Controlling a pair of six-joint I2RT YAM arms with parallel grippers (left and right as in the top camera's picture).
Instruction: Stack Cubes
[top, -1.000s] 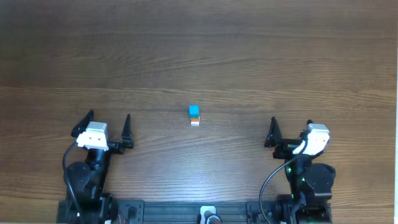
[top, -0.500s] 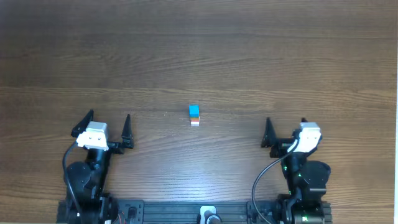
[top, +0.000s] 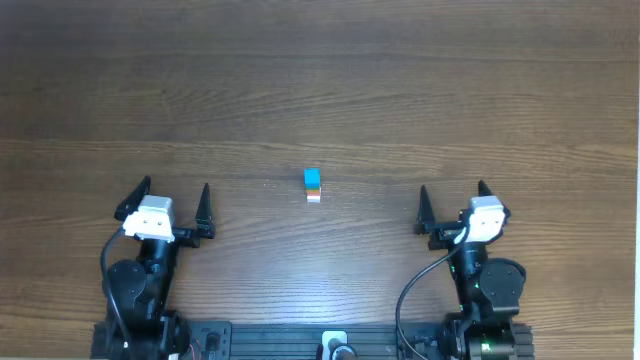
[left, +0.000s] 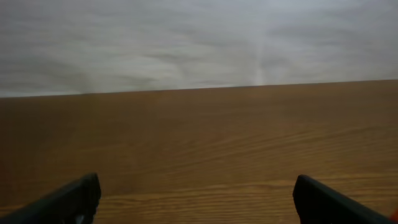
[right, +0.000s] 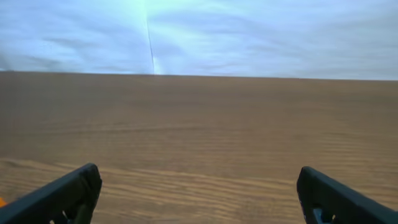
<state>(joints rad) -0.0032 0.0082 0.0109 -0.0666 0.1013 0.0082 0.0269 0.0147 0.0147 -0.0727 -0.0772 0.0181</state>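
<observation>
A small stack of cubes (top: 313, 186) stands in the middle of the wooden table, a blue cube on top and an orange one showing beneath it. My left gripper (top: 172, 195) sits open near the table's front left, well apart from the stack. My right gripper (top: 451, 202) is open at the front right, also clear of the stack. In the left wrist view the open gripper (left: 199, 198) faces bare wood. In the right wrist view the open gripper (right: 199, 194) faces bare wood too, with a sliver of orange (right: 2, 202) at the picture's edge.
The wooden table (top: 320, 90) stretches wide around the stack. A pale wall rises behind the table's far edge in both wrist views. The arm bases stand along the front edge.
My right gripper has shifted left and slightly toward the table's back over the last second. The left arm and the stack have stayed put.
</observation>
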